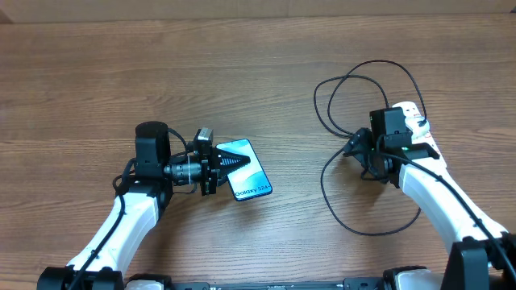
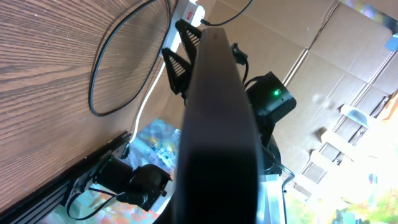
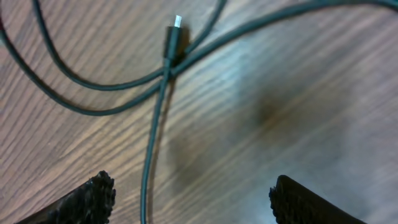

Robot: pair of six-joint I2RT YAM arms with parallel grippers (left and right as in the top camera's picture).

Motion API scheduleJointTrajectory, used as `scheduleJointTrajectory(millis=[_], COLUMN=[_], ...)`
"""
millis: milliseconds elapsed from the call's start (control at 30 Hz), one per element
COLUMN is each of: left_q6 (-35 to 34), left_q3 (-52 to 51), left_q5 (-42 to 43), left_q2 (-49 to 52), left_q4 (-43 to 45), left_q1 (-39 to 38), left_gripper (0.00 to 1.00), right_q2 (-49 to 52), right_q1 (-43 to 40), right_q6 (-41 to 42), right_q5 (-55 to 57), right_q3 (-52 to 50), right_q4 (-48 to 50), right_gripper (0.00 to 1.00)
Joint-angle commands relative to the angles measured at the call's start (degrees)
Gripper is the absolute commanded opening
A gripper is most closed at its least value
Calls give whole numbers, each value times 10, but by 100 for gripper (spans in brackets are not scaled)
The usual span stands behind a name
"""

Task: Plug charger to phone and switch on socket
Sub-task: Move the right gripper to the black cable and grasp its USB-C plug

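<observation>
Thin black charger lies looped; connector silver-tipped

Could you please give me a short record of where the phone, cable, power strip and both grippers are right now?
phone: left of centre, clamped by the left gripper
cable: loose loops on the table, right side; plug unconnected
power strip: far right, partly hidden by right arm
right gripper: open above the plug, empty
</observation>
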Motion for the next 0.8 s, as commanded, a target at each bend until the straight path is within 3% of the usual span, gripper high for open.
scheduleJointTrajectory(millis=[0,200,433,767], left_q6=[-8,-8,-8,-8], left_q3=[3,3,3,3], left_q5=[18,10,8,8], left_q2=[-5,-5,-5,-5], left_q4=[3,3,3,3], left_q1=[0,0,0,0], left_gripper=[4,4,4,4], right_q2=[26,70,87,140], right_q1=[3,8,40,75], right_q6=[-29,-29,-57,-55], right_q5=[-2,-12,-10,87], right_q3=[1,1,1,1], right_q4=[22,64,95,109], right_gripper=[77,67,64,49])
